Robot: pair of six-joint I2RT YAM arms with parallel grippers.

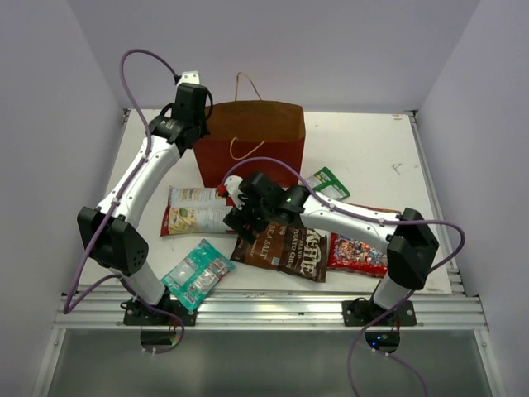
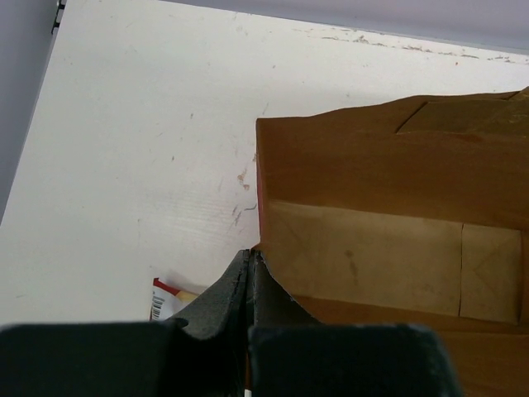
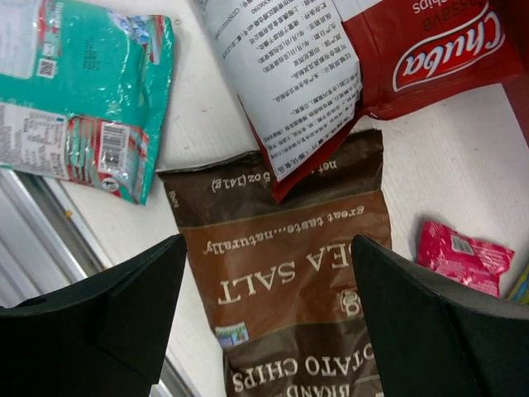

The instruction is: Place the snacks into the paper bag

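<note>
walls (image 1: 273, 50): plain pale lilac | table (image 1: 372, 153): white — scuffed | near edge: metal rail (image 1: 273, 309)

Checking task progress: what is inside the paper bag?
Only bare paper walls and folded floor show inside the paper bag, nothing in it. Its left edge is held by the left gripper, jaws shut on the rim.

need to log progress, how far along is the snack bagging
Done: nothing packed; the paper bag's visible inside is bare. In hand: the left gripper pinches the bag's rim, and the right gripper hangs open over the dark brown bag. Left: all six, that one plus the white chip bag, teal packet, red candy bag, green-white packet and pink packet.
</note>
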